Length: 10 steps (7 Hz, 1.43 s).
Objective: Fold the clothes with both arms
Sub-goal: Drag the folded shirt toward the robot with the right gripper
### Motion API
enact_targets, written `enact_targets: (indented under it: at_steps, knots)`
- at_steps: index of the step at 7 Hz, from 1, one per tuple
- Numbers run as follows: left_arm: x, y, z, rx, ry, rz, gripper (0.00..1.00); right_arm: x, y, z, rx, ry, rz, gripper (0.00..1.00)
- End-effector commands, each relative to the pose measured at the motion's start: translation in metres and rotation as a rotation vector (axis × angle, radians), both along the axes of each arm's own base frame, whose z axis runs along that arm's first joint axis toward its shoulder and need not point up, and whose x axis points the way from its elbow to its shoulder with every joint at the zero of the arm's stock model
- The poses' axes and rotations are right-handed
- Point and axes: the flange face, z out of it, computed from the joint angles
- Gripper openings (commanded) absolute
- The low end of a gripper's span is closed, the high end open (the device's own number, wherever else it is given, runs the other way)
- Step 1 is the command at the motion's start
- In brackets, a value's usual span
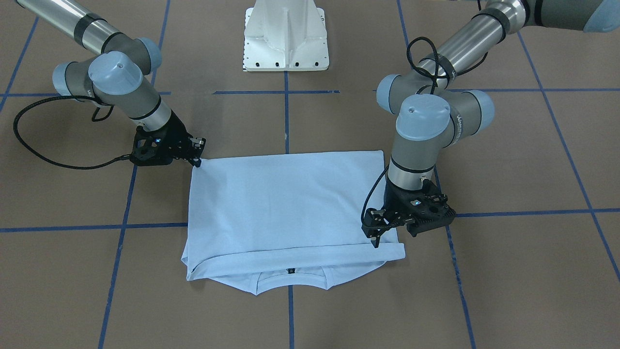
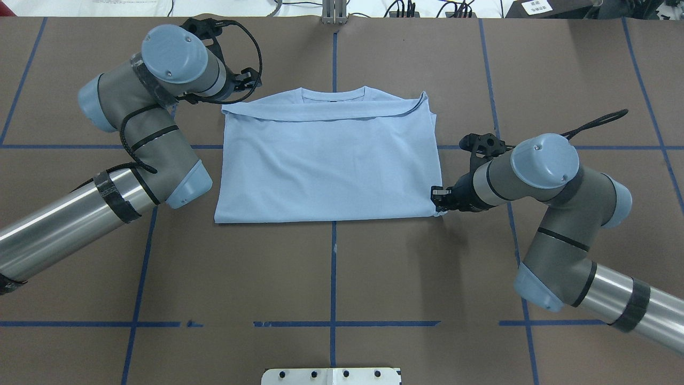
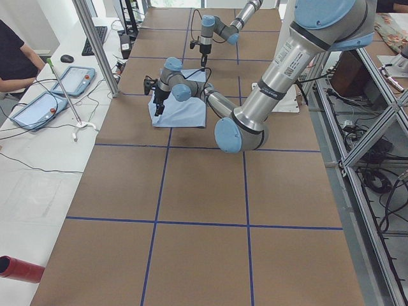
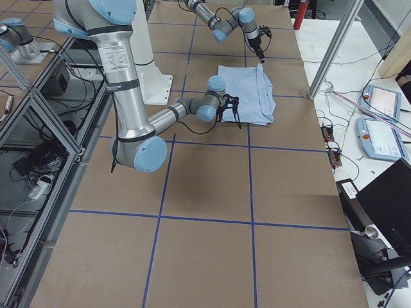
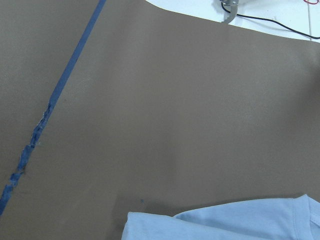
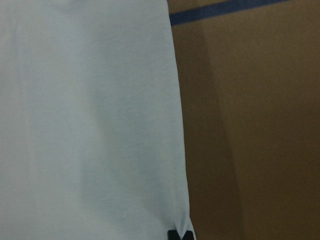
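The light blue T-shirt (image 2: 326, 166) lies folded into a rectangle on the brown table (image 2: 331, 278), midway between the table's ends and nearer the edge far from the robot. Its collar (image 2: 334, 95) points to that far edge, and a folded-over band crosses just below the collar.

The right gripper (image 1: 197, 160) is at the shirt's corner nearest the robot on its own side. Its jaws look pinched on the cloth there.

The left gripper (image 1: 376, 241) hovers near the shirt's far corner beside the band. Its jaws are open.
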Motion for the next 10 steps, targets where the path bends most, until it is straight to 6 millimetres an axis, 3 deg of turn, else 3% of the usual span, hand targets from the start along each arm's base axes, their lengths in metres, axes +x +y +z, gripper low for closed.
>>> enact_targets:
  at_steps: [1, 4, 5, 6, 7, 8, 9, 10]
  knots:
    - [-0.003, 0.003, -0.009, 0.015, 0.01, -0.002, 0.99, 0.028, 0.085, 0.001, 0.007, -0.019, -0.105, 0.0]
    - [0.002, 0.013, -0.019, 0.022, 0.031, 0.002, 1.0, 0.037, 0.233, 0.012, -0.036, 0.01, -0.368, 0.0]
    - [0.008, 0.018, -0.021, 0.021, 0.036, 0.01, 1.0, 0.03, 0.27, 0.012, -0.084, 0.018, -0.426, 0.46]
    - [0.009, 0.021, -0.022, 0.022, 0.039, 0.014, 1.0, 0.022, 0.297, 0.008, -0.106, 0.014, -0.463, 0.99]
    - [0.011, 0.025, -0.015, 0.016, 0.034, 0.019, 1.0, 0.025, 0.302, -0.005, -0.098, -0.012, -0.473, 1.0]
    - [0.007, 0.03, -0.012, 0.016, 0.038, 0.025, 1.0, 0.036, 0.285, -0.021, -0.088, -0.045, -0.433, 1.0]
    - [0.007, 0.058, -0.007, 0.021, 0.051, 0.058, 1.0, 0.048, 0.255, -0.032, -0.078, -0.071, -0.361, 1.0]
    - [0.002, 0.098, 0.004, -0.038, 0.109, 0.093, 1.0, 0.059, 0.211, -0.051, -0.055, -0.119, -0.253, 1.0]
